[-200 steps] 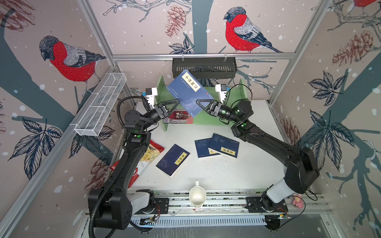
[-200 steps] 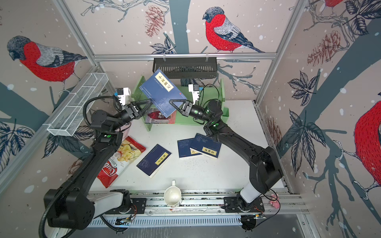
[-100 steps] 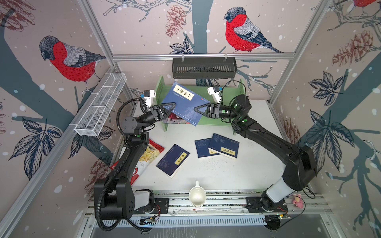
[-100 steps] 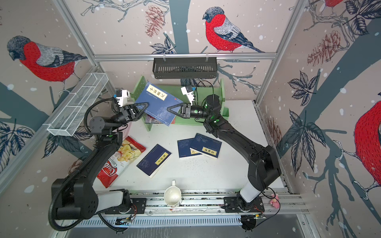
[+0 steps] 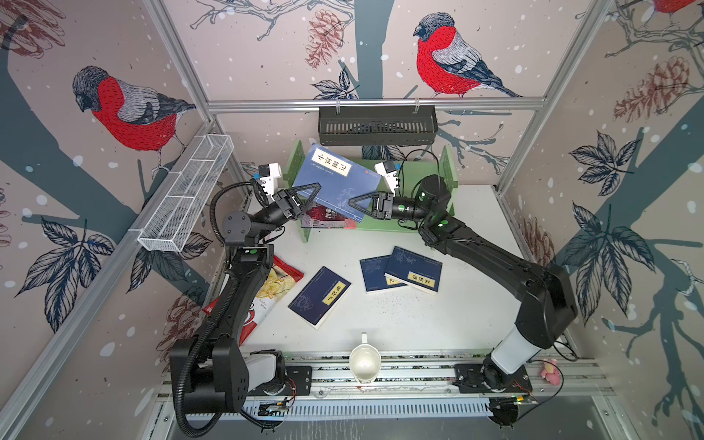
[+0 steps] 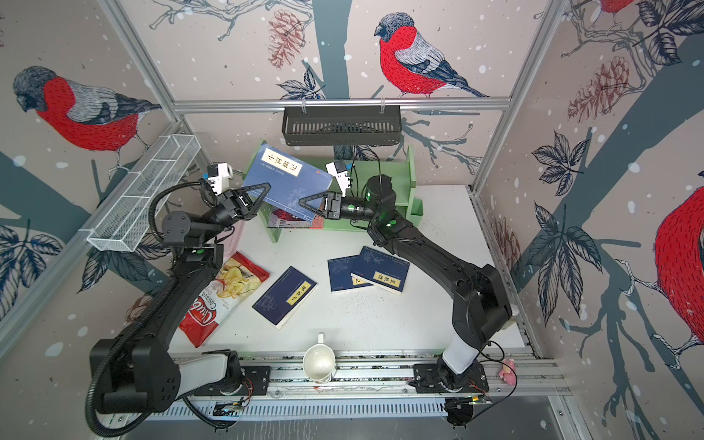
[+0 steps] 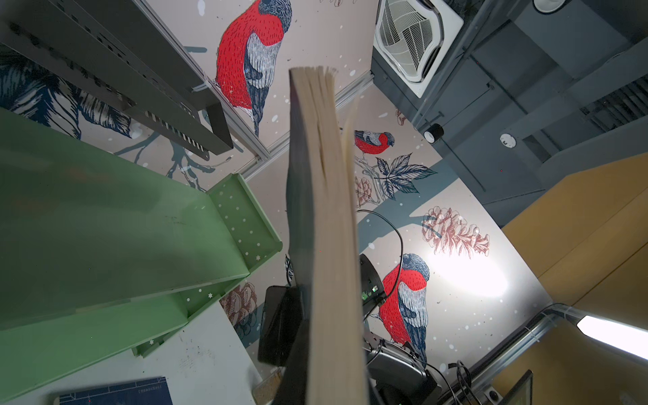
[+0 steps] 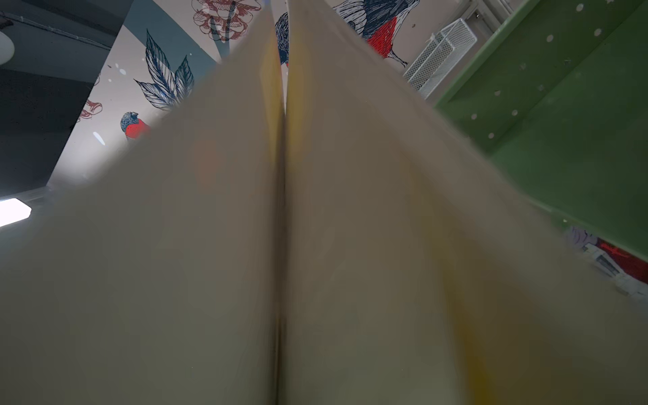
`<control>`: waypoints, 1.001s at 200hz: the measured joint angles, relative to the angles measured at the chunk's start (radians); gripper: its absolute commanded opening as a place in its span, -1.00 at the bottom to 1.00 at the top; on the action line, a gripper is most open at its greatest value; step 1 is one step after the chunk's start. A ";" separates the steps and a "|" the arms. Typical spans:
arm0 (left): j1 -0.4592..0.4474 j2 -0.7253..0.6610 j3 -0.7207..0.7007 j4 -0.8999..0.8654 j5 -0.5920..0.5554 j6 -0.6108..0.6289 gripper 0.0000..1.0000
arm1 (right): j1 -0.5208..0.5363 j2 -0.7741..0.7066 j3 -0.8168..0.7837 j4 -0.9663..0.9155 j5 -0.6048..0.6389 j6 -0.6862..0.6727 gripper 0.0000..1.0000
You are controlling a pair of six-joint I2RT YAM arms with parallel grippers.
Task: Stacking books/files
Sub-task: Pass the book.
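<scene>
Top view: the lifted book (image 5: 337,183) hangs tilted over the green shelf (image 5: 446,171). Its long axis slants from left gripper (image 5: 308,194) to right gripper (image 5: 356,202), label end rearward. Left wrist: lifted book (image 7: 324,217) end-on, left gripper clamped on it. Right wrist: splayed pages fill the view; that gripper is about half open.

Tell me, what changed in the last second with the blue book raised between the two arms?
The left fingers closed on the raised navy-blue paperback with a yellow title label, which sank and turned toward the green shelf rack. The right fingers shifted with it; they are about half open now. The three navy-blue paperbacks lying flat stayed put.
</scene>
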 measured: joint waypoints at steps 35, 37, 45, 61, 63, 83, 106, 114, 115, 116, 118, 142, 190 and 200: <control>0.003 -0.014 0.003 -0.110 -0.058 0.061 -1.00 | 0.005 0.011 0.005 0.043 0.059 0.003 -0.82; 0.003 -0.018 0.002 -0.120 -0.062 0.068 -1.00 | 0.004 0.011 0.005 0.044 0.059 0.004 -0.82; 0.003 -0.029 0.000 -0.157 -0.072 0.086 -1.00 | 0.002 0.011 0.005 0.045 0.058 0.003 -0.88; 0.003 -0.045 -0.003 -0.241 -0.097 0.141 -0.59 | -0.001 0.025 0.021 0.030 0.050 0.002 -0.91; 0.003 -0.045 -0.003 -0.251 -0.101 0.149 -0.50 | -0.002 0.028 0.026 0.026 0.049 0.002 -0.91; 0.011 -0.053 -0.005 -0.356 -0.124 0.232 -0.05 | -0.014 0.067 0.084 -0.024 0.055 -0.001 -0.92; 0.035 -0.069 0.009 -0.495 -0.153 0.291 0.18 | -0.046 0.097 0.150 -0.045 0.087 -0.004 -0.93; 0.046 -0.077 0.026 -0.549 -0.167 0.321 0.19 | -0.055 0.109 0.173 -0.057 0.092 -0.006 -0.93; 0.048 -0.078 0.030 -0.560 -0.171 0.326 0.19 | -0.056 0.111 0.178 -0.061 0.092 -0.008 -0.93; 0.049 -0.079 0.032 -0.567 -0.171 0.329 0.19 | -0.057 0.113 0.181 -0.064 0.092 -0.009 -0.94; 0.051 -0.081 0.037 -0.584 -0.173 0.337 0.19 | -0.059 0.117 0.190 -0.073 0.092 -0.011 -0.94; 0.089 -0.112 0.106 -0.752 -0.221 0.442 0.20 | -0.077 0.196 0.343 -0.207 0.080 -0.057 -0.95; 0.159 -0.106 0.175 -0.876 -0.195 0.547 0.20 | -0.084 0.367 0.706 -0.626 0.084 -0.214 -0.94; 0.165 -0.095 0.185 -0.877 -0.175 0.547 0.20 | -0.084 0.378 0.731 -0.673 0.083 -0.236 -0.94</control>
